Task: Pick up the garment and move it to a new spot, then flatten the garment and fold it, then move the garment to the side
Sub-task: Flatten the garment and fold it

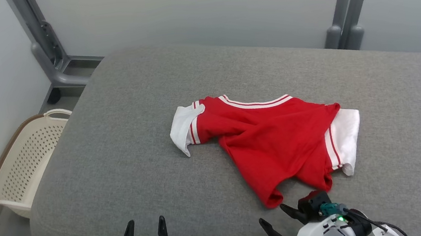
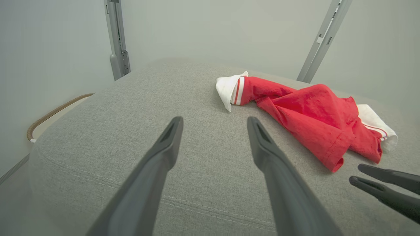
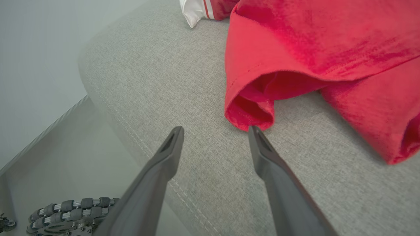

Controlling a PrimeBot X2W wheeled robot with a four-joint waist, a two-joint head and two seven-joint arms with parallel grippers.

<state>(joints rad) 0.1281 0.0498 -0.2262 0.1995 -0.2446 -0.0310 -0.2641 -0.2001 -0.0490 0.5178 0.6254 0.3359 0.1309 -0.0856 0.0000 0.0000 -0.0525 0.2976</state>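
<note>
Rumpled near the middle of the grey fabric-covered padded table [image 1: 125, 154]: short-sleeved red fabric shirt with white cuffs and white stripe trim [image 1: 271, 142]. One white-cuffed sleeve flung toward the left, the other bunched at the right edge. Hem turned toward the near side and rolled over on itself.

Low over the table's near edge, left of the shirt and well apart from it: left hand [image 1: 145, 222], two long dark fingers spread wide, released, grasping nothing.

Close before the rolled red hem: right hand [image 1: 272, 214], also spread and empty. In the right wrist view, one fingertip [image 3: 260, 146] just at the hem's fold, contact impossible to tell.

Off the table's left side, down on the floor: cream perforated plastic basket with a brown rim [image 1: 30, 155]. Behind, against the pale wall: two slanted grey metal posts [image 1: 48, 46].
</note>
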